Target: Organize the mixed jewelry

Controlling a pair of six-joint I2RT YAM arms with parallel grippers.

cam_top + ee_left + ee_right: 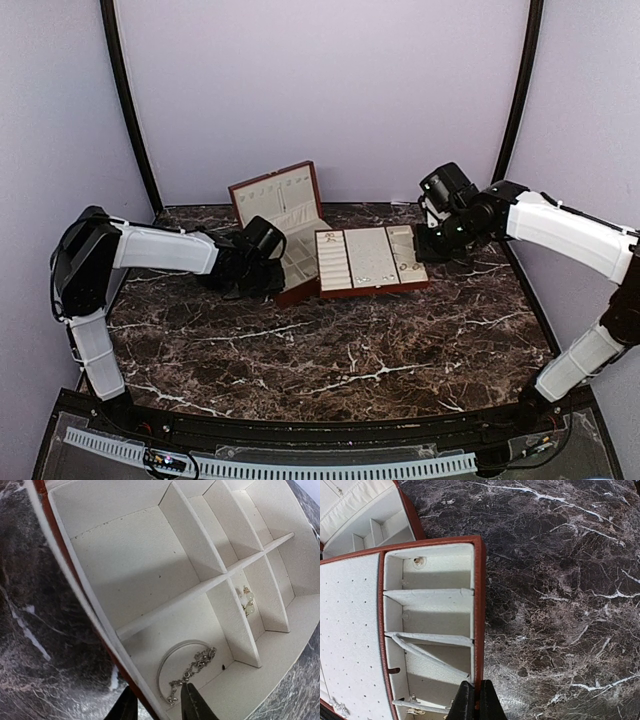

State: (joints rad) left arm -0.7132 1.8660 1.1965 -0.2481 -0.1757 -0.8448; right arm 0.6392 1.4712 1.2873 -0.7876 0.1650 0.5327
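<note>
Left pincer (157, 700): partly closed, fingers parted. They straddle the near wall of the wooden box (130, 565), one finger outside over the counter (35, 645) and one inside. The inside fingertip (187, 686) touches a pale chain (200, 661); nothing is gripped between the fingers. The chain lies in the compartment directly ahead of this pincer, draped across a thin pale bangle (170, 656) in the same compartment. A pair of earrings (246, 602) with pale beads lies further ahead and to the right, in a narrow compartment beyond one divider.

Right pincer (476, 694): clenched, fingers together over the right-hand rim of the cream-lined tray (479, 605). A sliver of rim shows between the fingers; whether they pinch it cannot be told. A small stud (419, 561) sits well ahead of this pincer, in the farthest compartment of the tray's right column. Small metallic pieces (412, 698) lie just to its left in the nearest compartment; their type is too small to tell.
</note>
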